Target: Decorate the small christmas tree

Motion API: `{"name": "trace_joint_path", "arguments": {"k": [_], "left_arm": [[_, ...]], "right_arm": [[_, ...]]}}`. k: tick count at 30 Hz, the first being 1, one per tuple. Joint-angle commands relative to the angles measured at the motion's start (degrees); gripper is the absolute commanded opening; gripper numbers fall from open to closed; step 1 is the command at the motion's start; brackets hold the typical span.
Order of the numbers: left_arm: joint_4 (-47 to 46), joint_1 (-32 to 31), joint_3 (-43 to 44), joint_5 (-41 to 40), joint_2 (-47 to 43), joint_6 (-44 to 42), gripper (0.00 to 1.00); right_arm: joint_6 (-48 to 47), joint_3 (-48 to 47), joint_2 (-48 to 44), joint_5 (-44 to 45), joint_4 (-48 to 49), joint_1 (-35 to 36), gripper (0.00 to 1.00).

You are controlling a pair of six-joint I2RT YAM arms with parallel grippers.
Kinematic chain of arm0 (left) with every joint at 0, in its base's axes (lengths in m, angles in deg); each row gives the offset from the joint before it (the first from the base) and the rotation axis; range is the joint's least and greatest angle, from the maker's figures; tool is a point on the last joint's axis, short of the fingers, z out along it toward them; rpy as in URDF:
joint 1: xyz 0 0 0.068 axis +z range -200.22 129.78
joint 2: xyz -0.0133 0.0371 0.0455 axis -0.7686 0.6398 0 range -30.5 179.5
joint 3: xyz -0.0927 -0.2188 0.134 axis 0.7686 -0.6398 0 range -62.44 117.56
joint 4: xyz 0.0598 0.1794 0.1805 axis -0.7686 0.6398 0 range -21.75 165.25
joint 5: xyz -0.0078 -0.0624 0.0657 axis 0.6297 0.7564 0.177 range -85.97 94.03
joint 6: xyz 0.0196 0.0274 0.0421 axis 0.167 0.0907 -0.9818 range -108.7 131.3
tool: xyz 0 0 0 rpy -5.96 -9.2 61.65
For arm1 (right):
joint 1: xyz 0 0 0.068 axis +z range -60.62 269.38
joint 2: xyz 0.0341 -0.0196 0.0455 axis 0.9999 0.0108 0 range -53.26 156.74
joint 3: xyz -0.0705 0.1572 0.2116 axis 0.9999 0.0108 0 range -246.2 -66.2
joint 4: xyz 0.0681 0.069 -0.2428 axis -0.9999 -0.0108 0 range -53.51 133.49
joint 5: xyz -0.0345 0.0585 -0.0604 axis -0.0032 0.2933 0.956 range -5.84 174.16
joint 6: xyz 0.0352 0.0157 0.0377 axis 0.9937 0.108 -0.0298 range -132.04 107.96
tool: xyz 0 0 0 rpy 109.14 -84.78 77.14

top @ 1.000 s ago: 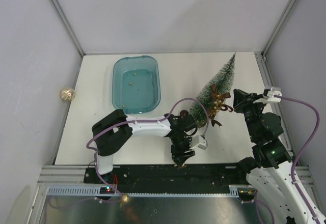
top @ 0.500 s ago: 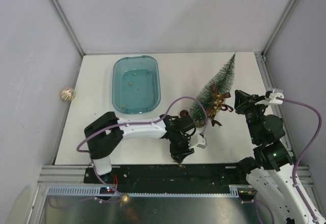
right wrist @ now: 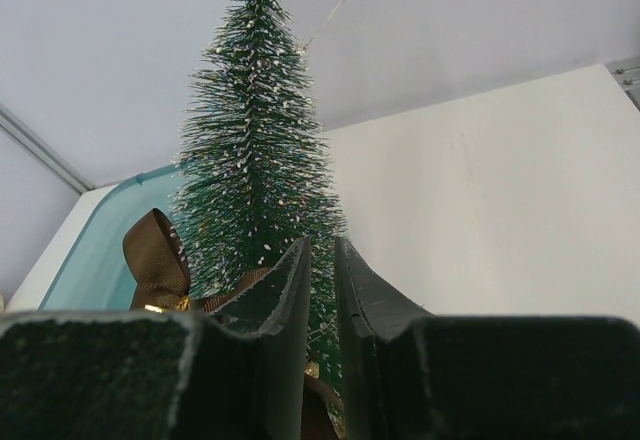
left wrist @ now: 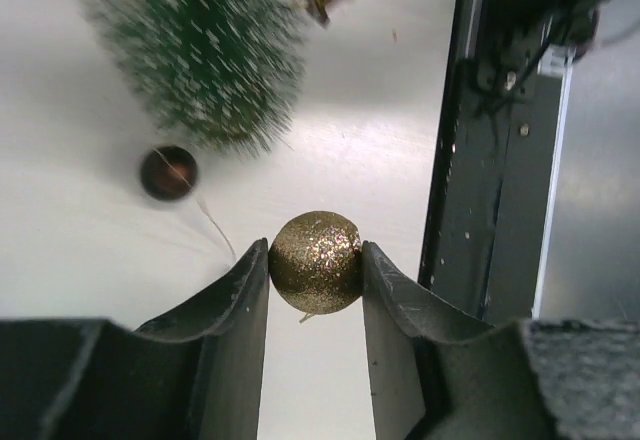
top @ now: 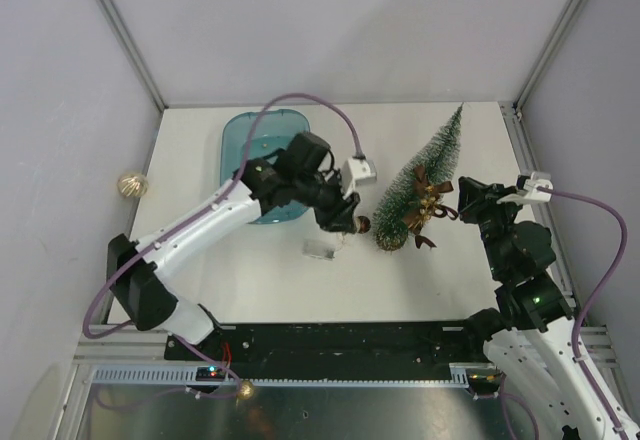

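left fingers point(left wrist: 235, 330): clamped on a gold glitter ball point(left wrist: 315, 262), one pad on each side, ball at the very tips
left arm point(top: 215, 215): stretched out across the near end of the blue tray point(top: 232, 135), with its tip just beside the wide end of the tree
right fingers point(right wrist: 270, 340): nearly together, only a thin slit between them; something brown sits low in the slit, cannot tell if it is gripped
small christmas tree point(top: 425, 175): right half of the counter point(top: 400, 280), between the two arms; tip points to the far right corner, wide end toward the near middle; cannot tell if it stands or leans
tree, right wrist view: fills the space straight ahead of the fingers, frosted bristles, tray edge behind on the left
brown and gold bow point(top: 430, 200): on the tree's lower half, on the side facing the right arm
dark brown round piece point(left wrist: 168, 172): just beside the tree's wide end, a thin thread near it; base or ornament, cannot tell
gold bauble point(top: 132, 185): off the counter, on the left, well apart from the tree
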Motion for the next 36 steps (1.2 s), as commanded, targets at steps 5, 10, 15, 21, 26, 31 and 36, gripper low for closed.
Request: {"name": "trace_joint_path", "arguments": {"k": [5,10,15,21,26,31,36], "left_arm": [[-5.05,8.06,10.78,9.81,1.94,9.53,0.2],[-13.93,13.91,12.82,12.8,6.39,23.47,0.19],[-22.32,16.7,13.47,15.18,10.63,36.64,0.18],[-27.48,16.79,17.54,13.17,15.52,43.65,0.18],[-29.06,16.47,21.14,12.4,19.51,48.67,0.18],[-30.82,15.28,23.3,12.55,21.26,51.14,0.18],[-31.35,14.33,26.22,12.39,23.17,51.64,0.18]], "right_arm": [[1.24,-0.24,0.57,-0.36,3.07,-0.07,0.2],[1.36,-0.3,1.06,-0.6,2.85,0.0,0.2],[1.28,-0.36,1.84,-1.09,3.33,0.0,0.2],[1.81,-0.36,2.58,-1.65,4.3,0.04,0.2],[2.11,-0.23,2.86,-1.74,4.37,0.13,0.2],[2.15,-0.29,3.73,-2.2,4.5,0.34,0.2],[2.23,-0.28,4.32,-2.18,4.82,0.65,0.2]]}}
